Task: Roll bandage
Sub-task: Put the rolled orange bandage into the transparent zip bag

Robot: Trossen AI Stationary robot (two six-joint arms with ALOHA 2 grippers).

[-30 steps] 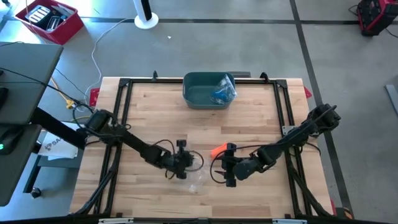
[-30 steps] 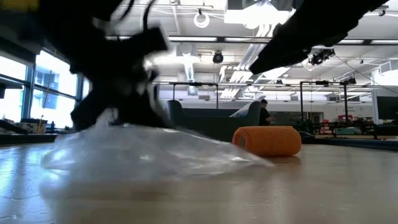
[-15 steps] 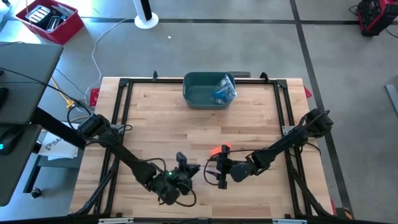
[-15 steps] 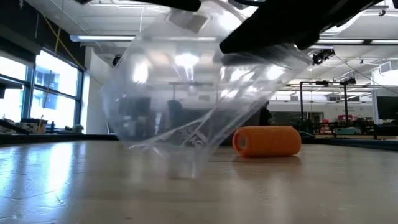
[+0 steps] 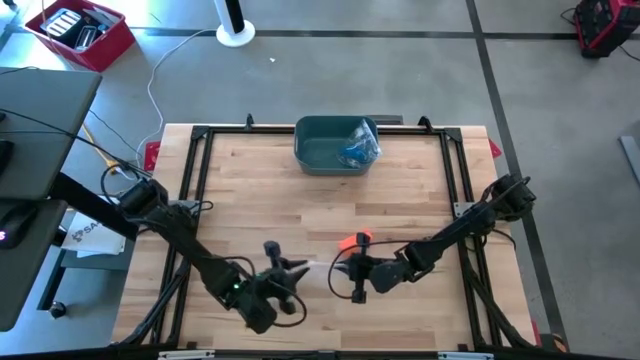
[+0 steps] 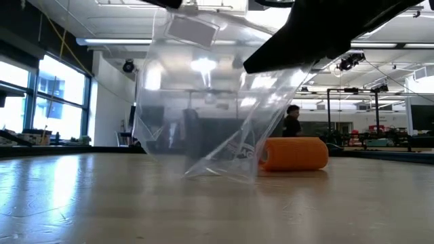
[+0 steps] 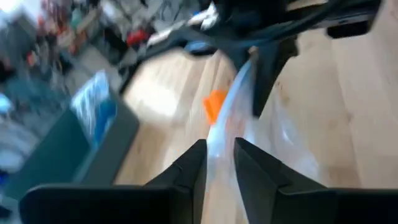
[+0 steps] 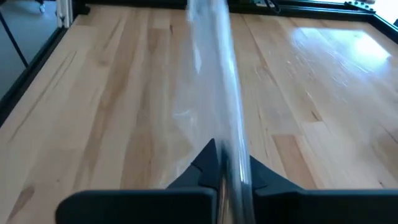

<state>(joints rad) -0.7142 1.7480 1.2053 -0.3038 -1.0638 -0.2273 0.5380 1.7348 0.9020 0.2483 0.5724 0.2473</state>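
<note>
Stretching inward, both arms hold the clear bag (image 6: 210, 108) aloft: right gripper (image 5: 333, 277) jaws clamp it, left gripper (image 5: 297, 267) jaws straddle it.

I count two dark robot arms over the wooden table (image 5: 250, 180), and so two grippers: the left gripper (image 5: 290, 268) at about 7 o'clock and the right gripper (image 5: 340, 277) at about 5 o'clock. I see one clear floppy plastic bag (image 6: 203, 102) between them. There is one orange roll of bandage (image 6: 291, 154) near the middle. I count one dark green plastic bin (image 5: 335, 146) at 12 o'clock. Off the table, I see one red box (image 5: 80, 35) at about 10 o'clock. I can see one person (image 6: 291, 122) far back in the room.
</note>
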